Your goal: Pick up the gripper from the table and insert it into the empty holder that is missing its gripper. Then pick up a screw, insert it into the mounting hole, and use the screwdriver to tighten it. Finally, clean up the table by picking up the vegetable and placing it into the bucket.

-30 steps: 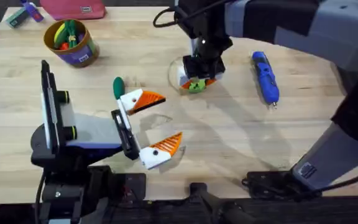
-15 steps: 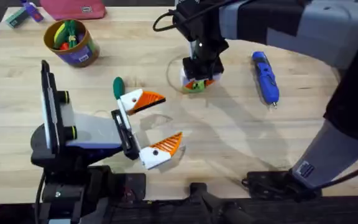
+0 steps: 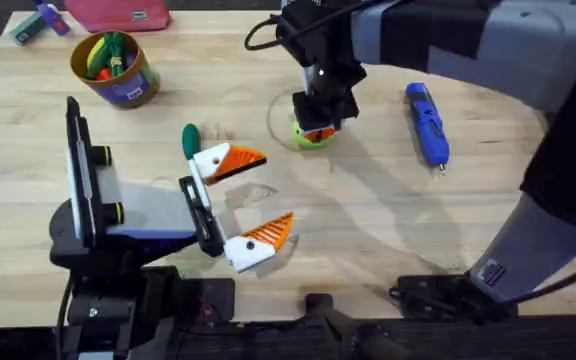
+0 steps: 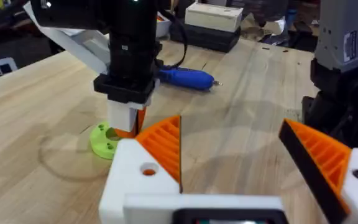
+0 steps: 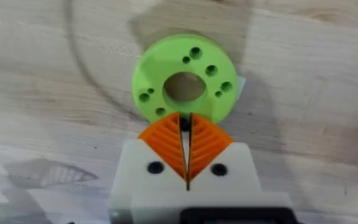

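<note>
Only bucket (image 3: pixel 114 68) purple label band, writing unreadable, blue screwdriver (image 3: pixel 427 122) unmarked

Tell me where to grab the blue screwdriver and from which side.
Grip the blue screwdriver across its thick barrel, near the middle, coming straight down from above. It lies flat on the table with its thin bit toward the arms' bases, and both long sides are free; the bit is probably too slim to hold.

A wooden table (image 3: pixel 368 230) carries a lime ring (image 3: pixel 313 135), screwdriver (image 3: pixel 427 122), bucket (image 3: pixel 114 68) and vegetable (image 3: pixel 189 138).
</note>
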